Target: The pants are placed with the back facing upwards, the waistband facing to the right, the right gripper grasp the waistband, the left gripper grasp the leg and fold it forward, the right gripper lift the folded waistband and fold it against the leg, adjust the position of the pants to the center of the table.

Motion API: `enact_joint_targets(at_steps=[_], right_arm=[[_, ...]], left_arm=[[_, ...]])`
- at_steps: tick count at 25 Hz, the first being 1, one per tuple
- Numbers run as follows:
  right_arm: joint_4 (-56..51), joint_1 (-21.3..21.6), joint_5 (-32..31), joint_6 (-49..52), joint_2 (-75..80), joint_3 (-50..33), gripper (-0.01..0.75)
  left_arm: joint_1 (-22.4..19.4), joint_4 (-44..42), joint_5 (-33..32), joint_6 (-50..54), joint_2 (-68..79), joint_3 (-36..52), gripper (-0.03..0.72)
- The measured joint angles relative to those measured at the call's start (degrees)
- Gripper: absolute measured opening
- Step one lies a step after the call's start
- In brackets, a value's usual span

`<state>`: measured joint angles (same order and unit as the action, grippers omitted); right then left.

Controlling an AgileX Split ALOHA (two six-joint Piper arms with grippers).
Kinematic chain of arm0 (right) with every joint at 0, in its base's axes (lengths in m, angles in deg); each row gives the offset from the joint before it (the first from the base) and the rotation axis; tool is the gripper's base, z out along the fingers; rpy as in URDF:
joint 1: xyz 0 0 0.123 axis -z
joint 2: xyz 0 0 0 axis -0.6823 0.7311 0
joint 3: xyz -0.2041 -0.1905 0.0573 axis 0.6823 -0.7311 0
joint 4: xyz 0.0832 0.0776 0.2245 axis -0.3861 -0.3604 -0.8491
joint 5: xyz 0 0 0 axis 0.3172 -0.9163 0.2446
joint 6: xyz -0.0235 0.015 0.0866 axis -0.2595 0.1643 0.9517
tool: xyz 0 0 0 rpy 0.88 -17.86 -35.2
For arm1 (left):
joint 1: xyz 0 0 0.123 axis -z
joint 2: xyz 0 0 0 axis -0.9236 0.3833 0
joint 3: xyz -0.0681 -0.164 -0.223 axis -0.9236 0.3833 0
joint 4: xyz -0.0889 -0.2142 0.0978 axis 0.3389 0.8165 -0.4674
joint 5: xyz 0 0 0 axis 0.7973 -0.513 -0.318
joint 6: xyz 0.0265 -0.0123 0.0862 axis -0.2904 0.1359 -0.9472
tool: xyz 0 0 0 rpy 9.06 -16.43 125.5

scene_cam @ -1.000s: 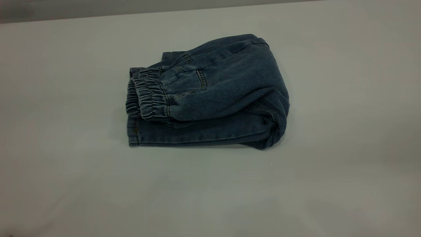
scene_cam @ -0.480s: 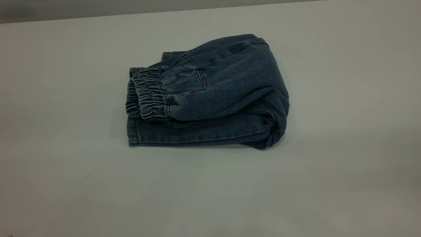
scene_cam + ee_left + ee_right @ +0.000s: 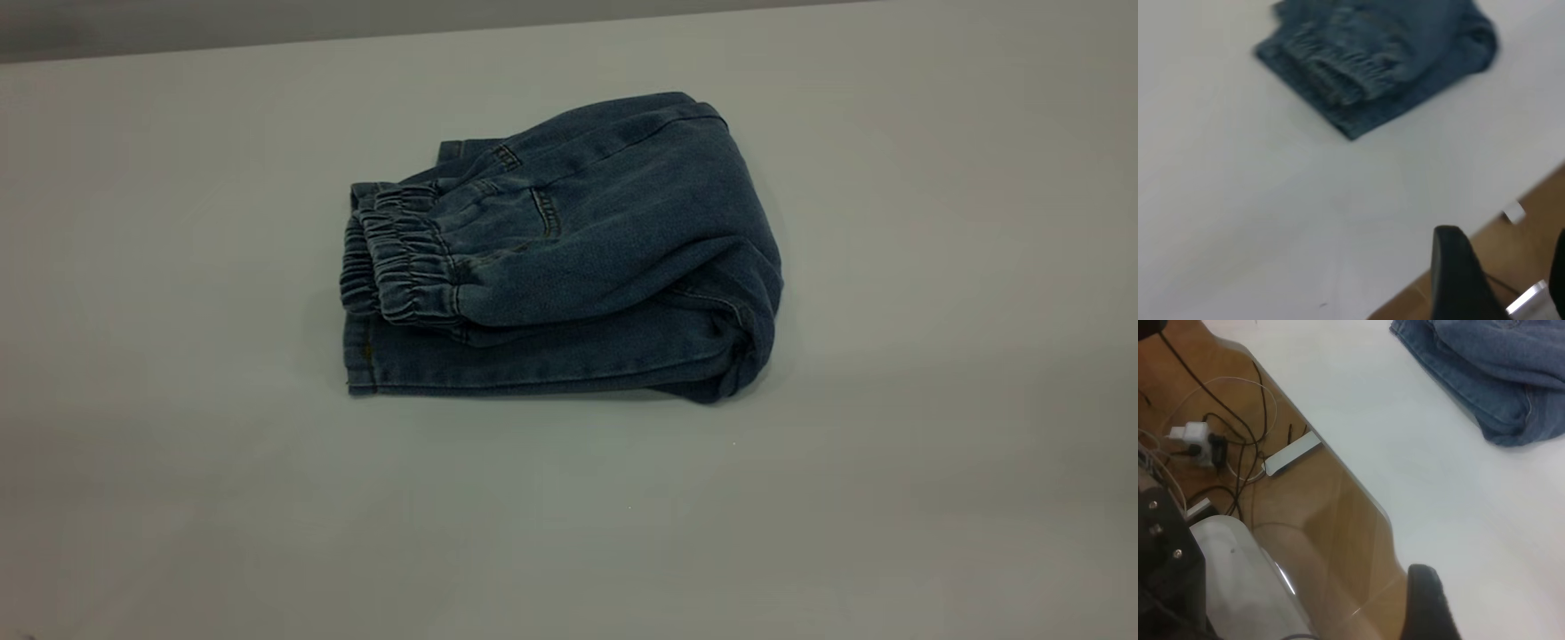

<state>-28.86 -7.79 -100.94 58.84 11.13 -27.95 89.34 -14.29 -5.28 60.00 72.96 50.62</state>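
The pants [image 3: 605, 240] lie folded into a compact blue denim bundle near the middle of the table [image 3: 178, 498]. The ruffled waistband [image 3: 404, 267] rests on top at the bundle's left end, over a leg [image 3: 533, 360] whose flat hem sits beneath it. Neither gripper appears in the exterior view. In the left wrist view the pants [image 3: 1385, 60] lie far off, and my left gripper [image 3: 1508, 280] hangs open and empty over the table's edge. In the right wrist view a corner of the pants [image 3: 1498, 380] shows; only a black part of my right gripper [image 3: 1426, 603] is visible.
The table edge [image 3: 1338, 470] runs through the right wrist view, with wooden floor, black cables and a white power adapter [image 3: 1195, 440] beyond it. The left wrist view shows wooden floor [image 3: 1531, 193] past the table's edge too.
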Motion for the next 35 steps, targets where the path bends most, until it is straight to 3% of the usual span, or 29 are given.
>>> enact_joint_targets(at_steps=[7, 14, 17, 21, 30, 35], right_arm=[[-0.1, 0.0, 0.0, 0.0, 0.0, 0.0, 0.388], [-0.1, 0.1, 0.0, 0.0, -0.1, 0.0, 0.388], [-0.1, 2.1, 0.0, 0.0, -0.1, 0.0, 0.388], [-0.1, 9.4, 0.0, 0.0, -0.1, 0.0, 0.388], [-0.1, 37.0, 0.0, 0.0, -1.5, 0.0, 0.388], [0.0, 48.2, 0.0, 0.0, -5.6, 0.0, 0.388]], left_arm=[[0.0, -9.8, 4.2, 14.0, -5.3, 4.5, 0.327], [0.0, -9.5, 6.6, 14.9, -5.3, 8.4, 0.327], [0.0, -9.6, 6.7, 14.9, -5.3, 8.4, 0.327], [0.0, -9.6, 6.3, 14.9, -5.3, 8.3, 0.327], [0.0, -9.6, 6.3, 14.8, -5.3, 8.3, 0.327], [0.0, -9.6, 6.3, 14.8, -5.3, 8.3, 0.327]])
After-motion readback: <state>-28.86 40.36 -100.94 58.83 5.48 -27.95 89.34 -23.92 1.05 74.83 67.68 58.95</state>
